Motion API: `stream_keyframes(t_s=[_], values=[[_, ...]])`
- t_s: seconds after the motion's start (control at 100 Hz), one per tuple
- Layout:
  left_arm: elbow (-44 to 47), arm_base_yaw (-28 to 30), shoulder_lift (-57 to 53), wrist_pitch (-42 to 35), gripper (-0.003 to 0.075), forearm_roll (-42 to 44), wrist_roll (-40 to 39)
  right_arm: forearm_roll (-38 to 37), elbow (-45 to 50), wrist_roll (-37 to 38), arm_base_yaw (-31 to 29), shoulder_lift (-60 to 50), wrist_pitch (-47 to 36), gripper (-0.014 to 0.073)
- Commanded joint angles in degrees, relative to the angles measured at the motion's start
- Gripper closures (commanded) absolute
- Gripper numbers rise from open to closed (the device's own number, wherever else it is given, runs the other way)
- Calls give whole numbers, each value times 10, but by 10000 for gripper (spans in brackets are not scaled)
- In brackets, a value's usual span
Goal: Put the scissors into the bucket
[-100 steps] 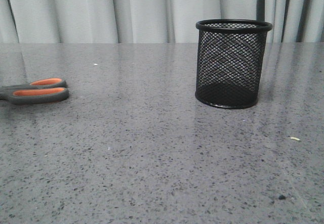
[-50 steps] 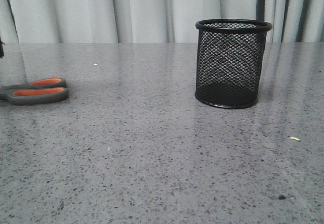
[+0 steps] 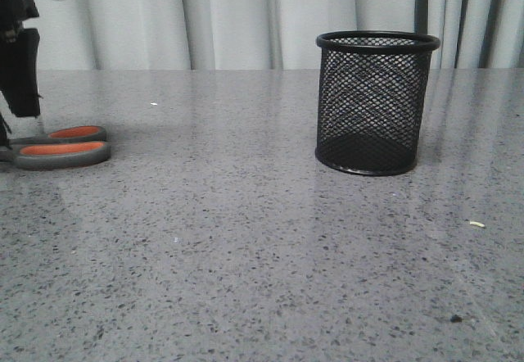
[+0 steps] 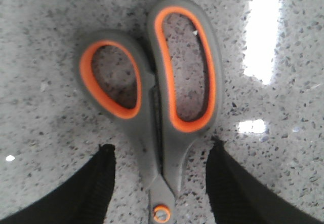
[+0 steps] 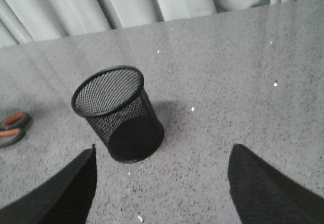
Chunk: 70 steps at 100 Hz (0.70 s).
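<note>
The scissors lie flat on the table at the far left, grey loop handles lined orange; the blades are cut off by the frame edge. My left gripper hangs open just above them. In the left wrist view the fingers stand either side of the scissors near the pivot, apart from them. The bucket, a black wire-mesh cup, stands upright at centre right. My right gripper is open and empty, high above the table on the near side of the bucket; the scissors' handles show too.
The grey speckled table carries small crumbs. A grey curtain hangs behind the far edge.
My left arm has come down into the front view at the far left, over the scissors. The scissors and the bucket have not moved.
</note>
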Motion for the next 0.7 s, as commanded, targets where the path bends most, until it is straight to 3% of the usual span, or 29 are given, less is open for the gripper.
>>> stream_keyframes(t_s=[0.0, 0.69], values=[[-17, -3, -12, 8, 348, -12, 0, 2, -17, -7, 6, 9, -25, 118], [-17, 19, 28, 15, 349, -11, 0, 2, -17, -7, 6, 9, -18, 118]])
